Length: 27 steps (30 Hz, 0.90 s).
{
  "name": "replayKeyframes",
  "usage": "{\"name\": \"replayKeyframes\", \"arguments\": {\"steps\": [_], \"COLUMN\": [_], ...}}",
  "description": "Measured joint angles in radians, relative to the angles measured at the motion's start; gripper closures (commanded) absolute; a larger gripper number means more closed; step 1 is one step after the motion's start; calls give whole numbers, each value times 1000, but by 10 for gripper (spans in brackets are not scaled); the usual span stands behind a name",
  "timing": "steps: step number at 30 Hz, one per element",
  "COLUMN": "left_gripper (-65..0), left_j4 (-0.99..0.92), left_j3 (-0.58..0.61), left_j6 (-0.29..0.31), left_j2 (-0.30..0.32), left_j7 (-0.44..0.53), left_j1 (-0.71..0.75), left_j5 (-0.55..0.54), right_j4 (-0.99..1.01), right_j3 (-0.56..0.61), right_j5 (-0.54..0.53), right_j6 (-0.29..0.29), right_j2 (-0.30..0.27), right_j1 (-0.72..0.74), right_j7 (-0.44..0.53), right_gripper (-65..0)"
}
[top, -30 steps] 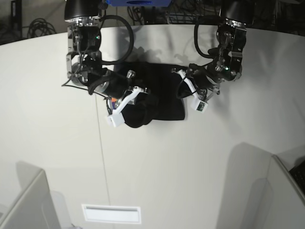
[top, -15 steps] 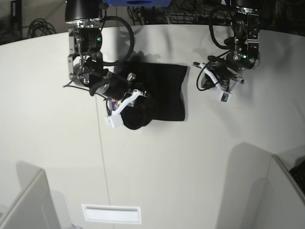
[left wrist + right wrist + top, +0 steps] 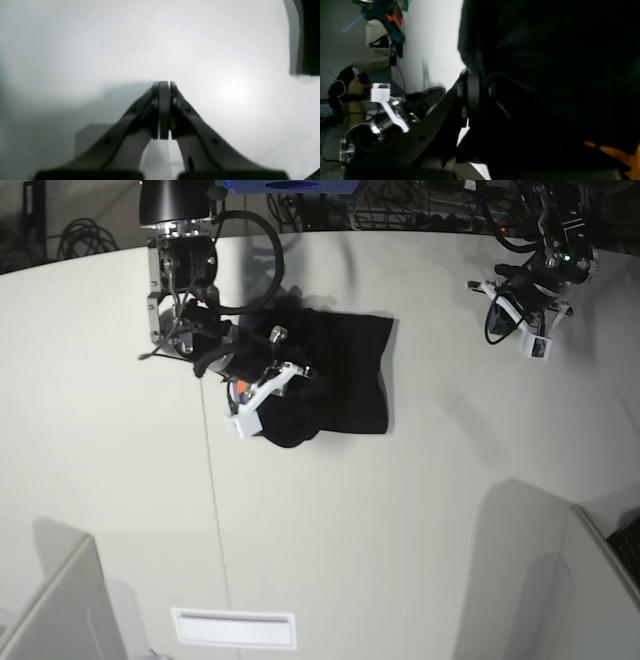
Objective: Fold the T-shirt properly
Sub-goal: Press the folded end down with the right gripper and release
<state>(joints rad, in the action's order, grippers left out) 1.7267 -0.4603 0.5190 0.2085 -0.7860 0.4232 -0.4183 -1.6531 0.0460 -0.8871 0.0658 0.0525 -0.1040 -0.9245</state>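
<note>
The black T-shirt (image 3: 345,375) lies folded into a rough rectangle at the back middle of the white table (image 3: 400,510). My right gripper (image 3: 283,418) is at its front left corner, shut on a bunched fold of the cloth. In the right wrist view the black cloth (image 3: 545,75) fills the right part of the frame, and a bit of orange print (image 3: 615,152) shows at the lower right. My left gripper (image 3: 494,325) is shut and empty, well to the right of the shirt near the table's far edge. In the left wrist view the gripper (image 3: 163,86) is shut above bare table, with the shirt's edge (image 3: 310,37) at the top right.
Cables and dark equipment (image 3: 80,230) lie beyond the table's far edge. A white slot plate (image 3: 235,628) is set into the table near the front. Grey panels stand at the front left (image 3: 60,610) and front right (image 3: 600,580).
My left arm has let go of the shirt's right edge and swung away to the far right, shut and empty. My right gripper stays on the shirt's front left corner.
</note>
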Motion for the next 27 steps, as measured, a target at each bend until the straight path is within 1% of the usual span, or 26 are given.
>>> {"name": "replayKeyframes", "arguments": {"steps": [2,7,15,18,19,21,22,23,24,25,27], "left_gripper": [0,0,0,0,0,0,0,0,0,0,0], "left_j4": [-1,-4,-4,-4,-4,-4,-4,-4,-4,-5,-5], "left_j3": [-21,-59,-60,-60,-60,-60,-60,-60,-60,-60,-65], "left_j6": [10,13,13,13,13,13,13,13,13,13,13], "left_j2": [0,0,2,3,2,5,6,5,5,4,5], "left_j7": [0,0,0,0,0,0,0,0,0,0,0], "left_j1": [-2,-2,-2,-2,-2,-2,-2,-2,-2,-2,-2], "left_j5": [2,0,0,0,0,0,0,0,0,-1,0], "right_j4": [1,1,2,2,2,3,3,3,3,3,4], "right_j3": [0,0,0,53,72,109,121,127,129,130,129], "right_j5": [1,0,-3,1,0,1,-3,-3,-3,-1,0], "right_j6": [0,-1,-1,-3,-3,-3,-3,-3,-3,-3,-3], "right_j2": [0,0,0,0,1,1,3,4,5,4,3], "right_j1": [-2,0,0,1,2,6,9,10,14,19,35], "right_j7": [0,-2,-2,2,-2,-1,-1,1,0,-2,3], "right_gripper": [0,0,0,0,-21,-149,-204,-245,-272,-285,-284]}}
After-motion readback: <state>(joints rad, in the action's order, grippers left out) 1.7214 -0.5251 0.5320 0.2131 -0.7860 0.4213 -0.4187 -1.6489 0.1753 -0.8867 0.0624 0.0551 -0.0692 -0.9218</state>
